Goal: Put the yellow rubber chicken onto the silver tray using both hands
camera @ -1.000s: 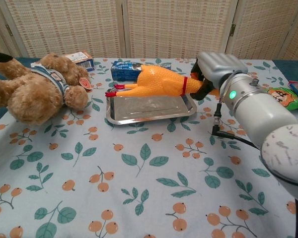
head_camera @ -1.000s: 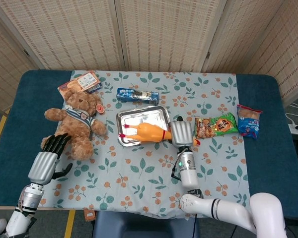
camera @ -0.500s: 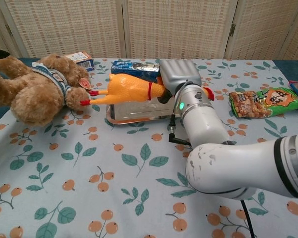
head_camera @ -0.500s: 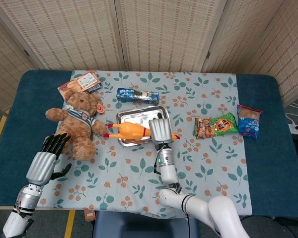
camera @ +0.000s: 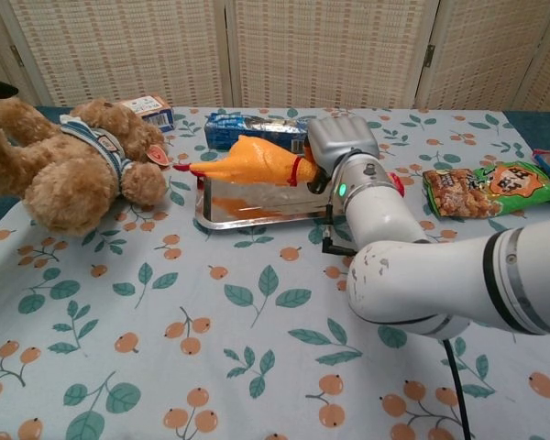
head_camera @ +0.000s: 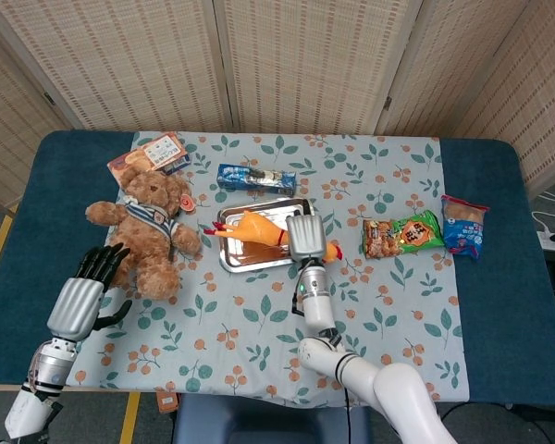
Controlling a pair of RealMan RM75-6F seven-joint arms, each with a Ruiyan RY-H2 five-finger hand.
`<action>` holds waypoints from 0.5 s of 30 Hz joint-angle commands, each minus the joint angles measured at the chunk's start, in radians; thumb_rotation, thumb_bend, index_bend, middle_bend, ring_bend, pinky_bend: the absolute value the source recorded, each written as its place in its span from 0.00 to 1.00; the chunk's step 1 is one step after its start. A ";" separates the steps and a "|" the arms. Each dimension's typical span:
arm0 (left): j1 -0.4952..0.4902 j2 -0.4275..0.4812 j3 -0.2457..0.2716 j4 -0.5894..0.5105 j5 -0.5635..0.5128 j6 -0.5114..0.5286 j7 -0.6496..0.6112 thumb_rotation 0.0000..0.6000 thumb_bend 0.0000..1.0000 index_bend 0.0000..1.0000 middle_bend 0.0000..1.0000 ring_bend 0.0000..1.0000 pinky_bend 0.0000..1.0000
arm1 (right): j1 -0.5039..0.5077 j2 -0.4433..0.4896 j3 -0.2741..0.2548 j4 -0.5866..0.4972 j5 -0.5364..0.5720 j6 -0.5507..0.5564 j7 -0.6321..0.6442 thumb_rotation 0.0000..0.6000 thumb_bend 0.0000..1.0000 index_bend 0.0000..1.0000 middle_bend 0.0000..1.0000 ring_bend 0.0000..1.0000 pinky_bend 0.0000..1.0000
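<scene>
The yellow rubber chicken (head_camera: 254, 229) (camera: 252, 163) lies lengthwise over the silver tray (head_camera: 250, 259) (camera: 257, 209), feet towards the left and red-combed head past the tray's right edge. My right hand (head_camera: 303, 239) (camera: 344, 142) grips it at the neck end, over the tray's right side. Whether the body touches the tray is unclear. My left hand (head_camera: 92, 277) is at the table's left, just below the teddy bear, fingers spread and holding nothing.
A brown teddy bear (head_camera: 153, 227) (camera: 64, 165) lies left of the tray. A blue packet (head_camera: 255, 177) sits behind the tray and a small box (head_camera: 150, 154) at the back left. Snack bags (head_camera: 402, 234) (head_camera: 464, 225) lie to the right.
My right hand swung the chicken left past the tray's edge, then slightly back right, so its feet are now at the tray's left edge. The left hand has barely moved.
</scene>
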 commanded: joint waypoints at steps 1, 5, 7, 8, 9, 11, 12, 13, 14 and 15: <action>-0.001 -0.004 -0.003 -0.001 -0.003 -0.006 0.003 1.00 0.32 0.00 0.00 0.00 0.03 | 0.006 0.000 -0.007 0.016 0.016 -0.022 -0.004 1.00 0.31 0.33 0.23 0.19 0.33; -0.001 -0.005 -0.007 -0.003 -0.011 -0.011 0.011 1.00 0.32 0.00 0.00 0.00 0.03 | 0.015 0.000 0.007 0.032 0.018 -0.030 0.004 1.00 0.27 0.01 0.02 0.02 0.14; -0.001 -0.006 -0.010 -0.004 -0.017 -0.015 0.011 1.00 0.32 0.00 0.00 0.00 0.03 | 0.019 0.001 0.015 0.040 0.003 -0.022 0.027 1.00 0.22 0.00 0.00 0.00 0.08; 0.000 -0.005 -0.012 -0.005 -0.019 -0.015 0.012 1.00 0.32 0.00 0.00 0.00 0.03 | 0.019 0.006 0.021 0.038 -0.005 -0.023 0.038 1.00 0.20 0.00 0.00 0.00 0.05; 0.000 -0.006 -0.013 -0.006 -0.020 -0.016 0.012 1.00 0.32 0.00 0.00 0.00 0.03 | 0.017 0.013 0.024 0.031 -0.010 -0.025 0.042 1.00 0.18 0.00 0.00 0.00 0.02; 0.002 -0.004 -0.013 -0.008 -0.019 -0.015 0.014 1.00 0.32 0.00 0.00 0.00 0.03 | 0.008 0.033 0.029 0.005 -0.017 -0.029 0.040 1.00 0.15 0.00 0.00 0.00 0.00; 0.003 -0.003 -0.013 -0.011 -0.019 -0.015 0.015 1.00 0.32 0.00 0.00 0.00 0.03 | -0.004 0.051 0.029 -0.026 -0.021 -0.031 0.036 1.00 0.14 0.00 0.00 0.00 0.00; 0.004 -0.002 -0.012 -0.014 -0.017 -0.014 0.016 1.00 0.32 0.00 0.00 0.00 0.03 | -0.016 0.068 0.027 -0.056 -0.028 -0.026 0.036 1.00 0.13 0.00 0.00 0.00 0.00; 0.005 0.000 -0.012 -0.017 -0.016 -0.013 0.018 1.00 0.32 0.00 0.00 0.00 0.03 | -0.030 0.087 0.021 -0.093 -0.038 -0.018 0.038 1.00 0.12 0.00 0.00 0.00 0.00; 0.007 0.003 -0.012 -0.021 -0.016 -0.011 0.021 1.00 0.32 0.00 0.00 0.00 0.03 | -0.055 0.118 0.013 -0.155 -0.050 -0.007 0.041 1.00 0.12 0.00 0.00 0.00 0.00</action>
